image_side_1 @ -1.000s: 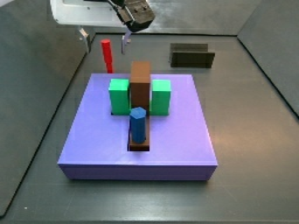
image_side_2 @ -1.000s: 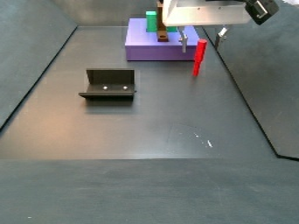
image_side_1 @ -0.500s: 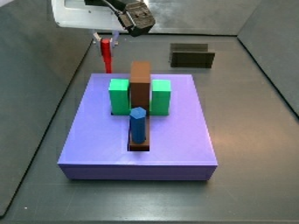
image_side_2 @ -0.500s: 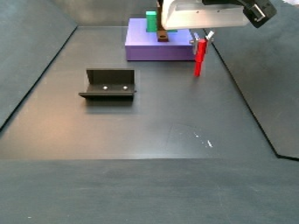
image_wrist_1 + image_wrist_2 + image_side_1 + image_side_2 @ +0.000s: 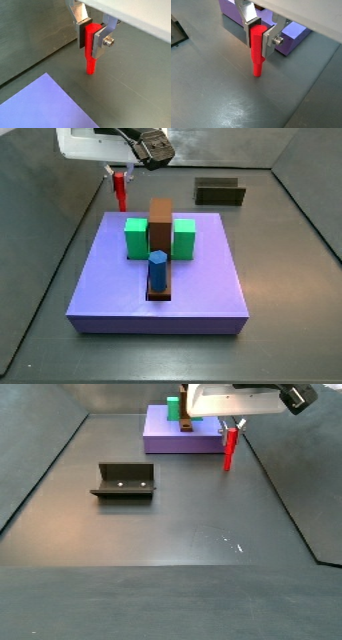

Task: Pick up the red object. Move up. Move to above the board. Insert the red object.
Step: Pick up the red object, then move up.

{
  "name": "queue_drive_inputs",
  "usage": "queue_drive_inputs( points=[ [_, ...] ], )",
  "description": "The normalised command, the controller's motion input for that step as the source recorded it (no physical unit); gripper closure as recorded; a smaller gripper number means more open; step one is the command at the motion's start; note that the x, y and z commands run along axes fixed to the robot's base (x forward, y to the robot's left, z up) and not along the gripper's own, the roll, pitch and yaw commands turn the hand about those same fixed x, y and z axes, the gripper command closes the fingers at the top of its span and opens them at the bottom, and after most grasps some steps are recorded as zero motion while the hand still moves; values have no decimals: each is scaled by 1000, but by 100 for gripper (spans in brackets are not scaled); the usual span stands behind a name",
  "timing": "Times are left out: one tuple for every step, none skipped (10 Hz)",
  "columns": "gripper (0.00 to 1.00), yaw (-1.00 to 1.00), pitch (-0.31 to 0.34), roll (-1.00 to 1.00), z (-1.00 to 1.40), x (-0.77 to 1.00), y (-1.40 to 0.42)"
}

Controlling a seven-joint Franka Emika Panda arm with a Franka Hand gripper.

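The red object [image 5: 120,193] is a thin red peg standing upright on the grey floor just beyond the board's far left corner. My gripper [image 5: 120,170] is at its upper end. In both wrist views the gripper [image 5: 91,47] [image 5: 258,46] is shut on the red peg [image 5: 90,60] [image 5: 256,57], with both dark pads pressed against its sides. The peg's lower end stands below the fingers, still on the floor. The lavender board [image 5: 207,278] carries a brown bar [image 5: 160,218], two green blocks [image 5: 136,238] and a blue peg [image 5: 158,271].
The dark fixture [image 5: 219,192] stands on the floor beyond the board, apart from it in a side view [image 5: 124,480]. The board's edge lies close beside the peg [image 5: 294,37]. Grey walls bound the floor.
One second ago the fingers stood wide apart on either side of the peg's top. They have since closed onto it. The peg has stayed in place.
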Motion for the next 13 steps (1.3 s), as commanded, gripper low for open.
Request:
queue_drive_inputs(
  points=[
    [100,0,0,0,0,0,0],
    [100,0,0,0,0,0,0],
    [100,0,0,0,0,0,0],
    [100,0,0,0,0,0,0],
    [100,0,0,0,0,0,0],
    [100,0,0,0,0,0,0],
    [100,0,0,0,0,0,0],
    [100,0,0,0,0,0,0],
    [100,0,0,0,0,0,0],
    [100,0,0,0,0,0,0],
    [100,0,0,0,833,0,0],
    [100,-30,23,6,822,-17,57],
    [100,-39,75,2,666,-65,55]
  ],
)
